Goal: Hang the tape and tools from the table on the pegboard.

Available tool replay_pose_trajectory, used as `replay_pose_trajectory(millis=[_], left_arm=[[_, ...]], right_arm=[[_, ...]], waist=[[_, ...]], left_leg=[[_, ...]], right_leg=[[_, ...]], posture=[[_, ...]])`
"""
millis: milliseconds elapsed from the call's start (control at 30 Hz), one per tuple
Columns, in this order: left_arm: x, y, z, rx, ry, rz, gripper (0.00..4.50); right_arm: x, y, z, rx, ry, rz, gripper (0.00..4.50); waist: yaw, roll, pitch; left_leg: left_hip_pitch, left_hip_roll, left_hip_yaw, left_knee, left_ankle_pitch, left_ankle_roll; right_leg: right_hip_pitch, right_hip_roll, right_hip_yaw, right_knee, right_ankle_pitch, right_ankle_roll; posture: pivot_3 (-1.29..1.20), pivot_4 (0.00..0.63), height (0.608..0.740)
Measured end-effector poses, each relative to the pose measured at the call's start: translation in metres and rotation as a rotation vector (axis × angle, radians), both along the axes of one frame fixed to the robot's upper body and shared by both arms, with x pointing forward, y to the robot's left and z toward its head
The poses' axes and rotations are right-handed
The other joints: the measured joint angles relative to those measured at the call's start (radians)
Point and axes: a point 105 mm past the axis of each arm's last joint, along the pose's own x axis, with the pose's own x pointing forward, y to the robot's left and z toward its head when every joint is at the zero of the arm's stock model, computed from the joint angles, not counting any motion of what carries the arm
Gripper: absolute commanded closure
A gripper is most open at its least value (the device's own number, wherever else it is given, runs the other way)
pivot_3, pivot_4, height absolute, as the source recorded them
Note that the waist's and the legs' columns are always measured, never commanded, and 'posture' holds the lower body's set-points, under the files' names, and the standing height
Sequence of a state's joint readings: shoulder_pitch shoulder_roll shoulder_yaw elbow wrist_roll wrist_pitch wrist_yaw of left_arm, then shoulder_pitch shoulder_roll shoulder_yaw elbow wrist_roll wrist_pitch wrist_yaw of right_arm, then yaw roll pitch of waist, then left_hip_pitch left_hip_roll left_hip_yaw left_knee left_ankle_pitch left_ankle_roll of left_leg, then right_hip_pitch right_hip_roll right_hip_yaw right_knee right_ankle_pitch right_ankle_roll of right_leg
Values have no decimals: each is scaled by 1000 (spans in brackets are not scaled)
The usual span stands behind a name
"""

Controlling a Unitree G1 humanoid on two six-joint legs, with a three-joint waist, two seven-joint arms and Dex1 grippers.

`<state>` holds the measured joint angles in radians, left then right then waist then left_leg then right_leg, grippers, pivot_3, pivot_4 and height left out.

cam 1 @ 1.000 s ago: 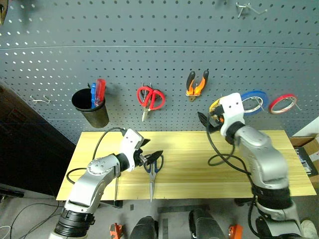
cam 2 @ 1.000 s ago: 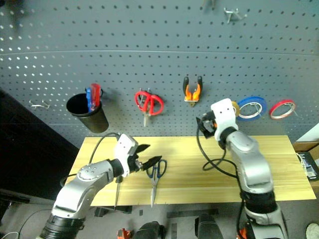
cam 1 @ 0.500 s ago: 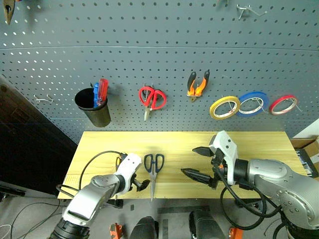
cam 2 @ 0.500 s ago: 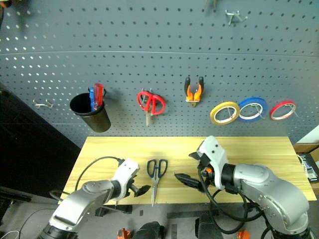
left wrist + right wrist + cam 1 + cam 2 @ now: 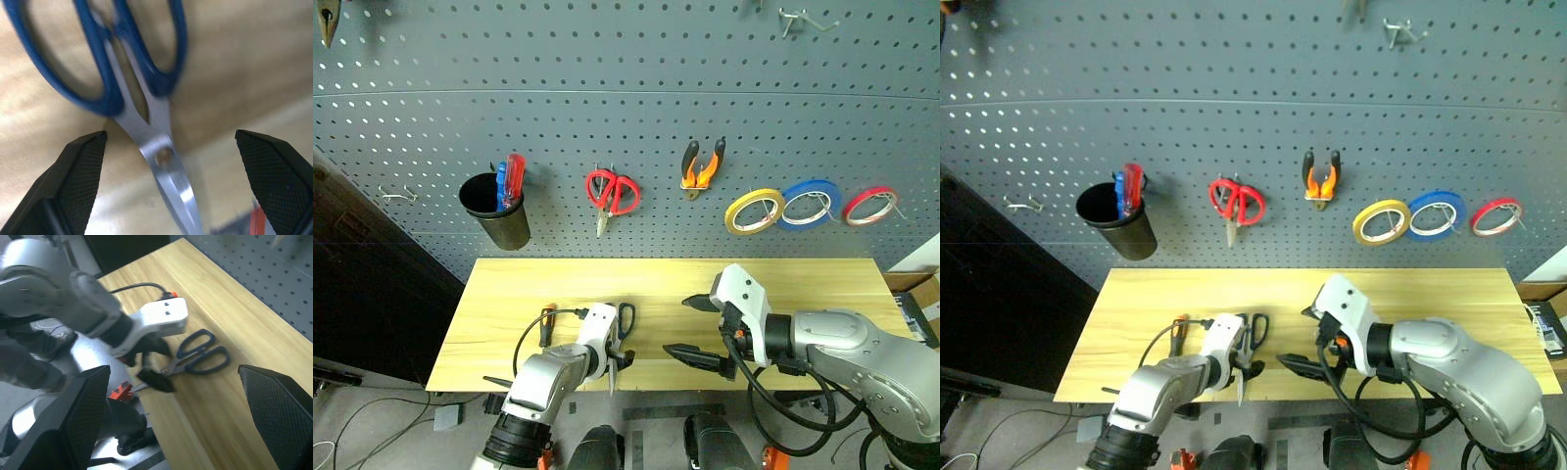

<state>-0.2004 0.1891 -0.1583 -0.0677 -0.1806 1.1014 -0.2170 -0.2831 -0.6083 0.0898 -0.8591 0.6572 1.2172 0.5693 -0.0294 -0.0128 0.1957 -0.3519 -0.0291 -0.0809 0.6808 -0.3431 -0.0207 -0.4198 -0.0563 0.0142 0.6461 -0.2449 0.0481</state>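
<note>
Near the counter's [image 5: 822,279] front edge, the left gripper [image 5: 168,147] straddles the blue-handled scissors [image 5: 132,73], fingers apart; the right gripper [image 5: 690,328] hovers beside them, jaws spread, empty.

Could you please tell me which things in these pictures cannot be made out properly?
- Screwdriver: head views, mostly hidden behind the left arm; its tip cannot be seen.
- Blue-handled scissors: left wrist view, blurred and cut off at the edges; in head views the left claw covers the blades.
- Small pliers: cannot be found on the table.
</note>
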Motion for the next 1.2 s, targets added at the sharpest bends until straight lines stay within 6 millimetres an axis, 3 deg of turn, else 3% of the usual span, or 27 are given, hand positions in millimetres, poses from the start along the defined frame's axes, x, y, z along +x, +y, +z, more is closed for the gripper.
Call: replay_pose_trajectory(millis=[100, 567, 900, 1200], left_arm=[[8, -3, 0, -6, -11, 12, 27], [17, 13, -2, -2, -46, 27, 4279], [11, 37, 3, -31, -62, -13, 4341], [6, 55, 57, -51, -417, -149, 4341]], right_arm=[[0, -1, 0, -4, 0, -4, 0], [3, -11, 4, 5, -10, -60, 0], [10, -17, 10, -28, -208, -100, 0], [13, -17, 26, 26, -310, -117, 0]], waist=[[0, 0, 0], [-1, 0, 0], [-3, 0, 0], [-2, 0, 0]], left_leg=[[2, 0, 0, 0, 0, 0], [5, 0, 0, 0, 1, -1], [-1, 1, 1, -1, 2, -4], [-5, 2, 0, -1, 2, -4]], right_leg=[[2, 0, 0, 0, 0, 0], [5, 0, 0, -1, 0, 0], [-1, 0, 0, -1, 0, 0], [-4, -5, 0, -3, 0, 0]], posture=[[-95, 227, 740], [-96, 205, 740], [-102, 189, 740], [-76, 187, 740]])
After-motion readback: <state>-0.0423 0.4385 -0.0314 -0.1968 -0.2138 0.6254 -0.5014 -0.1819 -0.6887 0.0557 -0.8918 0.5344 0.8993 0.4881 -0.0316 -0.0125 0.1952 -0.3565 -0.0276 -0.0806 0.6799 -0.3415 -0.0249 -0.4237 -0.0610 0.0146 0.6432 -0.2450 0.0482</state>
